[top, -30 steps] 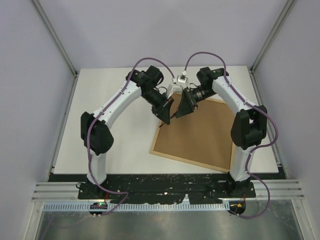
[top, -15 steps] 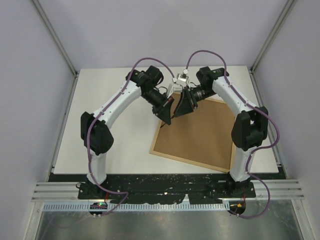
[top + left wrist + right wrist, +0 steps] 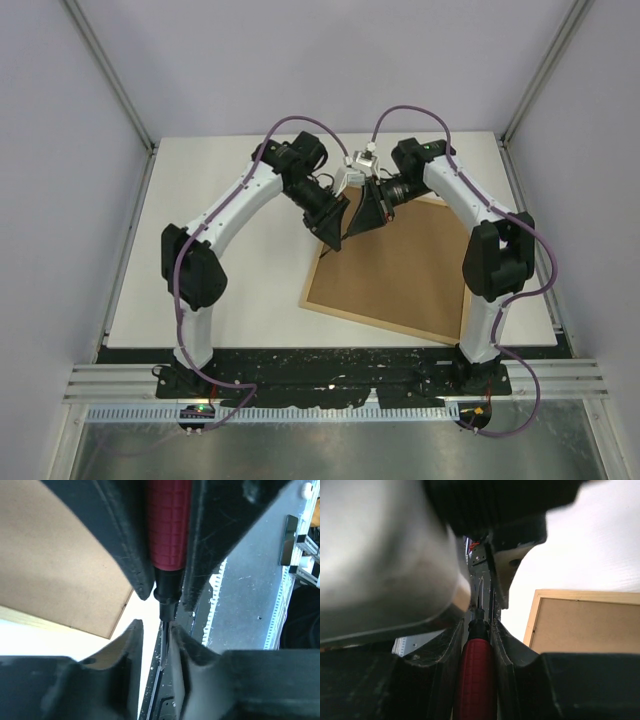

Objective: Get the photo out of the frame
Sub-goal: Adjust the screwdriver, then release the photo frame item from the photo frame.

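Brown fibreboard faces up: the frame (image 3: 400,265) lies back-side up on the white table (image 3: 230,260), skewed, in front of the right arm. Its light-wood edge shows all round.

Both arms are bent inward. Their heads meet nose to nose just above the frame's far left corner.

Right gripper (image 3: 477,630): fingers pressed on both sides of the red handle of a thin-bladed tool (image 3: 476,680). Clenched on it, blade pointing toward the other arm.

Left gripper (image 3: 156,636): jaws stand a little apart around the tool's metal shaft. The gap is wider than the shaft, with light showing beside it. I read it as released, or very nearly so. The tool spans both grippers, so this looks like a hand-over at mid-point, with the right taking the weight.

The photo is not visible in any view. I judge it is face down under the backing panel, inside the frame.

Progress is early. The backing panel sits flush and unlifted, and nothing is out of the frame. Any retaining tabs are too small to make out from above.

What is left, as I judge it: work the blade at the back to free the panel, lift it, then take out the photo.
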You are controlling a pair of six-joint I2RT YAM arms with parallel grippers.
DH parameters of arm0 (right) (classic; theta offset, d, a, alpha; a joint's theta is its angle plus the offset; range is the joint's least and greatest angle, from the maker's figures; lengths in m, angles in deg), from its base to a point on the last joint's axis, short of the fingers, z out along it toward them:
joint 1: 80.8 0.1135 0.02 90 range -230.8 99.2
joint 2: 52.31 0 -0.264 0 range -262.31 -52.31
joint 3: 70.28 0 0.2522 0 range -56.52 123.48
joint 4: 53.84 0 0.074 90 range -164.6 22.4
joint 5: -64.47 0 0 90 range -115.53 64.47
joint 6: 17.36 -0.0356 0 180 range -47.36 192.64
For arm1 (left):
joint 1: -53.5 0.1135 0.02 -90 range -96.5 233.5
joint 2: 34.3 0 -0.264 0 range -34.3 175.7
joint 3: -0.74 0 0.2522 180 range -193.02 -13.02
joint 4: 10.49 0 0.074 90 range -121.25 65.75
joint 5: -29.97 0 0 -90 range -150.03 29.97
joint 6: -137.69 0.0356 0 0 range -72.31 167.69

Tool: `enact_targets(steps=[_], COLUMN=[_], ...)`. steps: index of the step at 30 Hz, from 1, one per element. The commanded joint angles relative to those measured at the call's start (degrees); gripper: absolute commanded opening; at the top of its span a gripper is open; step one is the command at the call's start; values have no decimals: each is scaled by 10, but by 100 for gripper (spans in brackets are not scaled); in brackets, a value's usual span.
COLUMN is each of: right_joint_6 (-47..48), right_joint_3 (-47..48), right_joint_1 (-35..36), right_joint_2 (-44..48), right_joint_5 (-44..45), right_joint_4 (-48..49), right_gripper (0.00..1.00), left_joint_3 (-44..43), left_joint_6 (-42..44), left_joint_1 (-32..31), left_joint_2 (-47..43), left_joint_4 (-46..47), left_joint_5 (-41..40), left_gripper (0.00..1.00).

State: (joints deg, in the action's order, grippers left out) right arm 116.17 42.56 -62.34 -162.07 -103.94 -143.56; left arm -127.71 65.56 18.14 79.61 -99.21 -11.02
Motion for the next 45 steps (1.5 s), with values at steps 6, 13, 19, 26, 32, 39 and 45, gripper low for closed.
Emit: enact_targets(steps=[6,13,19,26,32,39,45], right_joint_6=[-68,-229,-404,-580,-641,-728,-743], right_joint_3=[-41,-128,-272,-448,-521,-537,-529], right_joint_1=[18,-29,-44,-45,-51,-90,-91], right_joint_2=[35,72,122,134,95,20,-22], right_joint_5=[15,122,230,298,295,279,268], right_joint_4=[-35,203,502,866,1068,1210,1216], right_gripper=[8,8,8,8,8,8,8], left_joint_3=[27,84,118,77,114,141,138], left_joint_6=[-32,-97,-137,-160,-224,-274,-292], left_joint_1=[13,111,165,175,175,169,150], left_joint_2=[-37,-60,-31,56,86,117,132], left_joint_4=[83,147,190,186,241,277,280], left_joint_5=[-60,-79,-110,-101,-86,-56,-66], left_gripper=[63,65,65,65,64,61,54])
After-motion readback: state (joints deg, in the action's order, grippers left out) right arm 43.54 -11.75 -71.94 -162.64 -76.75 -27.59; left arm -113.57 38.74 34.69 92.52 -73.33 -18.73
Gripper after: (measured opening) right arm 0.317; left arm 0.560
